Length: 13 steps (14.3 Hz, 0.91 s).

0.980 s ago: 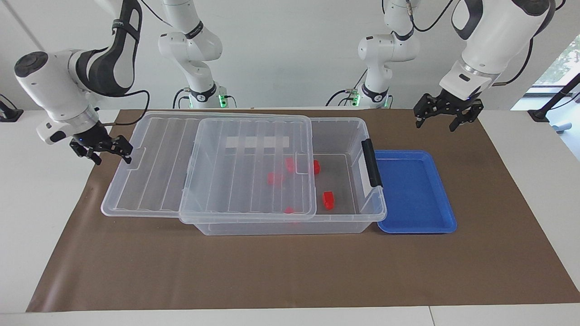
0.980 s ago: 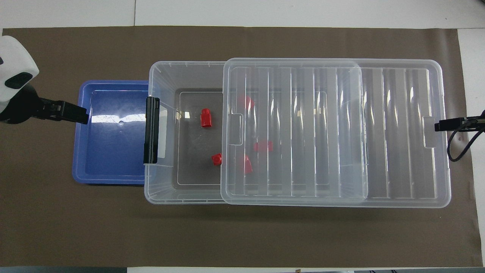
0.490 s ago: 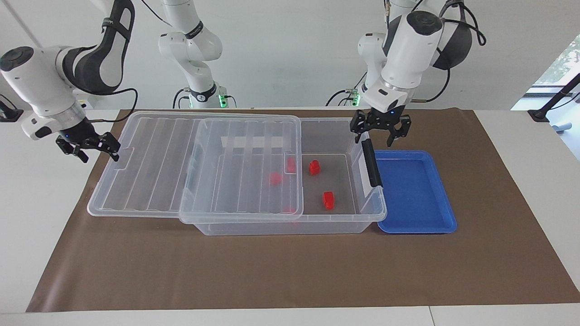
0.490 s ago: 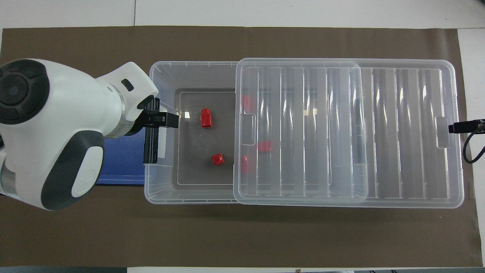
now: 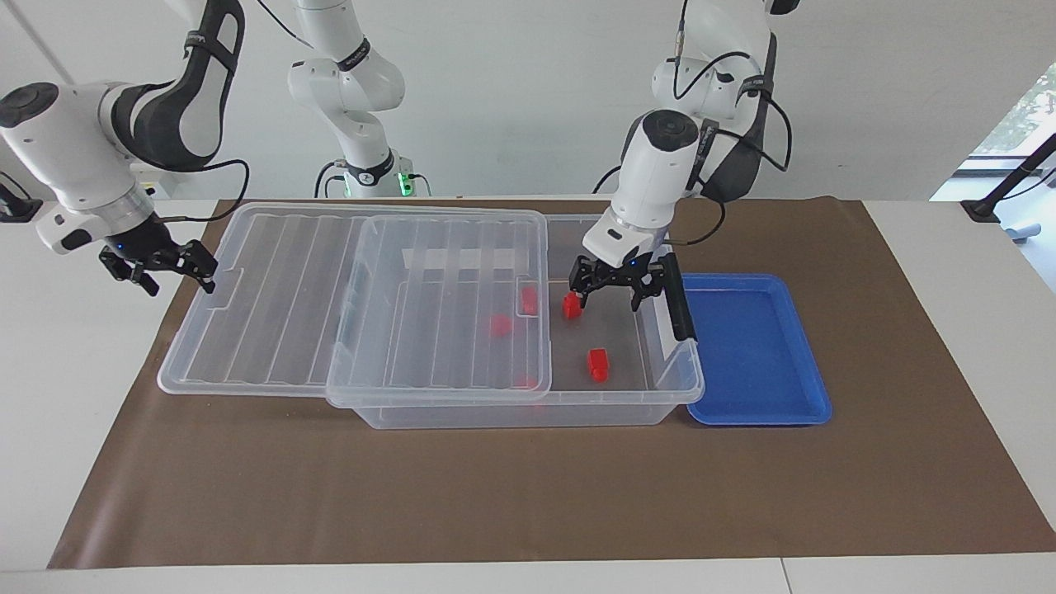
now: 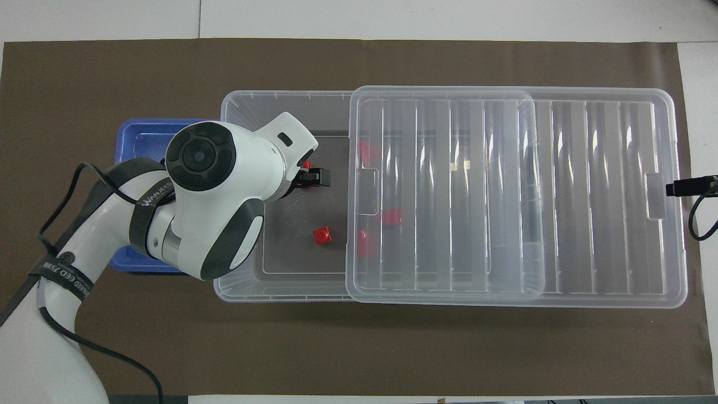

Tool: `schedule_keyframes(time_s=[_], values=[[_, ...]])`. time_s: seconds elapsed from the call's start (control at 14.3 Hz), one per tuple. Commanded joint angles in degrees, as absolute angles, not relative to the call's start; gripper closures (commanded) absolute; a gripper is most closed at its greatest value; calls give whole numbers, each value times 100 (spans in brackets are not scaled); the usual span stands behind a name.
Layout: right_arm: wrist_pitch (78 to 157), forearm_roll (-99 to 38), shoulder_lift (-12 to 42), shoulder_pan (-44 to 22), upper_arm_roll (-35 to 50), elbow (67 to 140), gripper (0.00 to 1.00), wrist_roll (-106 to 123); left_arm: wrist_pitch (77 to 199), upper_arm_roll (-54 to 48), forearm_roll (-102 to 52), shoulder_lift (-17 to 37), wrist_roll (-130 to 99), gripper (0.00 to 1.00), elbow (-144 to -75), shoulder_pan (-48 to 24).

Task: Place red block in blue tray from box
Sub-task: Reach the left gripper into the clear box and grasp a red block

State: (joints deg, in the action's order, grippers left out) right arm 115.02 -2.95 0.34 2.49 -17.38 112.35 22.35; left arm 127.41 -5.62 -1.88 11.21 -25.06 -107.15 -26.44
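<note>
1. Your white counter (image 5: 949,247) carries a brown mat (image 5: 528,495) spread across its middle.
2. On the mat sits the box (image 5: 511,408), directly under your left tool (image 5: 608,294).
3. The blue tray (image 5: 755,355) lies on the mat, touching the box's handle end, just beside that tool.

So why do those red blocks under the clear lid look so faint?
Facing view: blocks under the ribbed lid look pale and smeared; the uncovered red block stays crisp. Overhead view: white glare streaks cross the lid, and the left arm hides part of the blue tray.
</note>
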Motion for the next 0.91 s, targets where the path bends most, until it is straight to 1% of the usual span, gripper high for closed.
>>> schedule_keyframes(time_s=[0.0,0.14,0.35,0.49,0.56,0.7,0.77,0.84], values=[[10664,-220,246,115,-1513,10401,0,1771,13226,-483,-44,1317,-2637,2,-10907,-2707],[10241,-211,255,9,-1354,10021,0,1311,13368,-483,-44,1502,-2645,2,-10951,-2716],[9705,-316,106,0,-1056,9704,0,1179,13535,-475,-35,1854,-2646,2,-11038,-2759],[9292,-282,9,-9,-784,9493,0,496,13911,-466,-35,1916,-2646,2,-11223,-2777],[9203,-238,-43,-9,-652,9449,0,362,14148,-448,-35,1933,-2646,6,-11267,-2751],[9045,-237,-79,-9,-432,9422,0,299,14282,-439,-35,2004,-2646,15,-11276,-2725],[8983,-263,-123,-9,-405,9431,0,99,14282,-439,-9,2004,-2637,29,-11276,-2725],[8956,-264,-140,-9,-352,9431,0,-173,14282,-439,35,2004,-2637,55,-11294,-2725]])
